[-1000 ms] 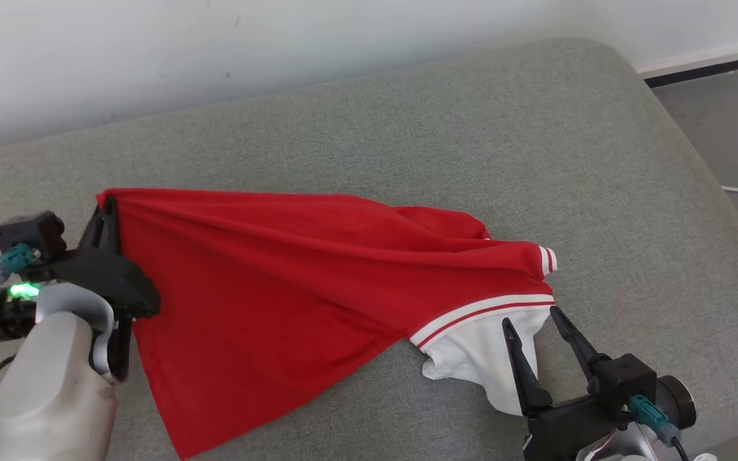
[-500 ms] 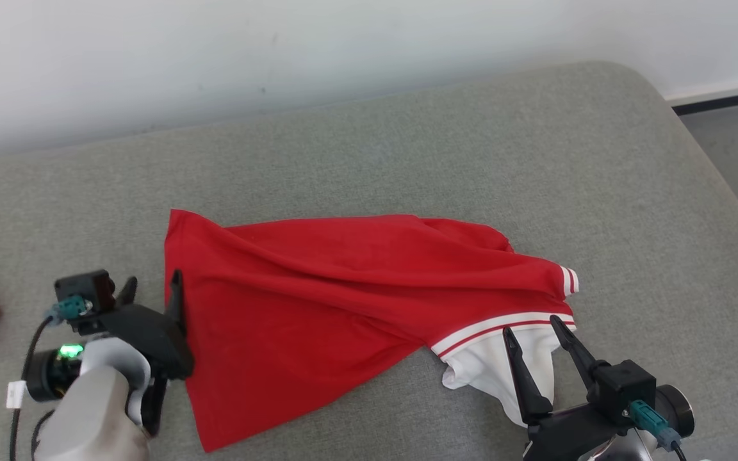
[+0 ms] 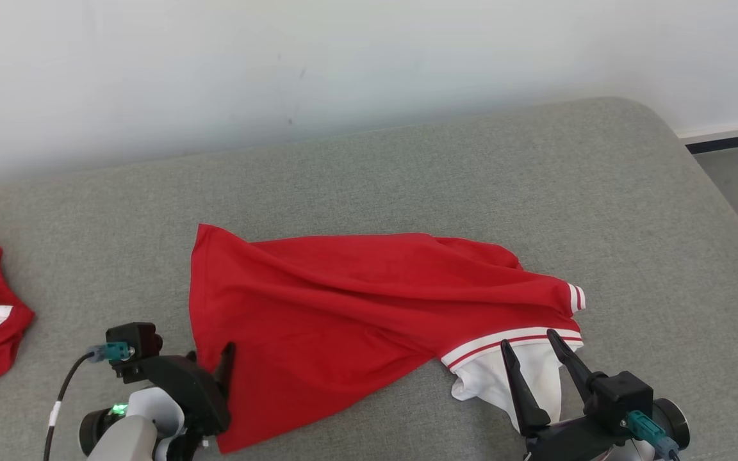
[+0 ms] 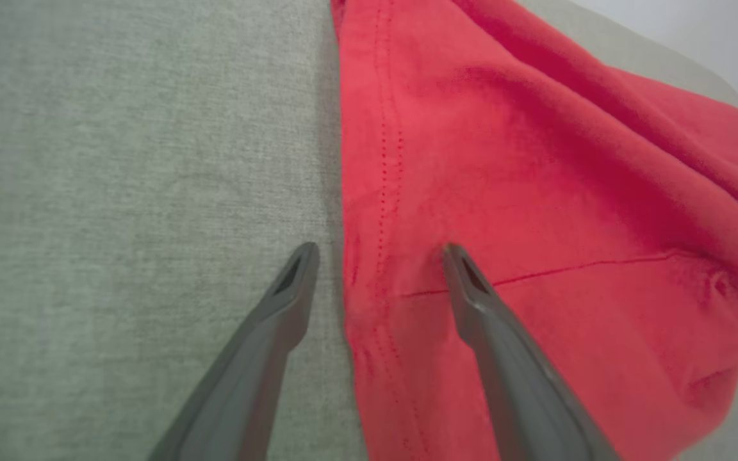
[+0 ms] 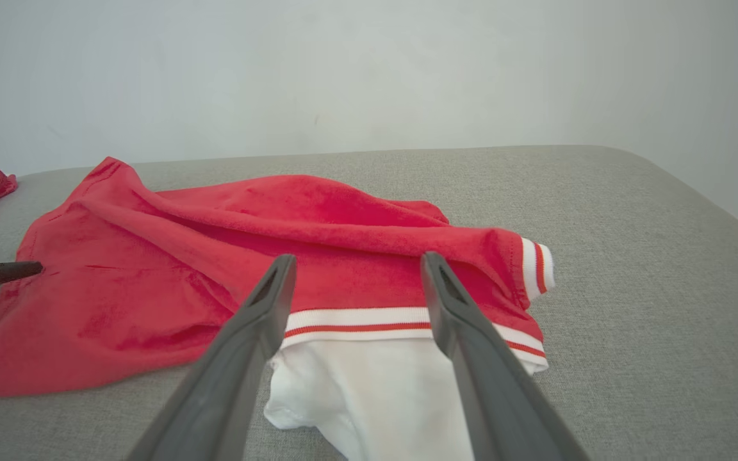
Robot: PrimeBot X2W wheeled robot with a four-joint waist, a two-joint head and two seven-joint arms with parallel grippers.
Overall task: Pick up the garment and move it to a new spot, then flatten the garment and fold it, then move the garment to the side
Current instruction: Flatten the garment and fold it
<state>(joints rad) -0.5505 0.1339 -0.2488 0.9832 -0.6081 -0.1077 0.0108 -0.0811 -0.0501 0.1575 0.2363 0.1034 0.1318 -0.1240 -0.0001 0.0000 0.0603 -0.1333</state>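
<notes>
Grey cushion [image 3: 407, 166], garment [image 3: 343, 294] crosswise, hem [image 3: 198, 288] leftward

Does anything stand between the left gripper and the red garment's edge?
Nothing visible does. The left gripper is open right at the hemmed edge of the garment: one finger over the grey cushion, the other over red fabric.

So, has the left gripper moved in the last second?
Yes. Against the grey cushion, the left gripper has pulled back toward the robot, from the far corner of the red garment down its left hem.
</notes>
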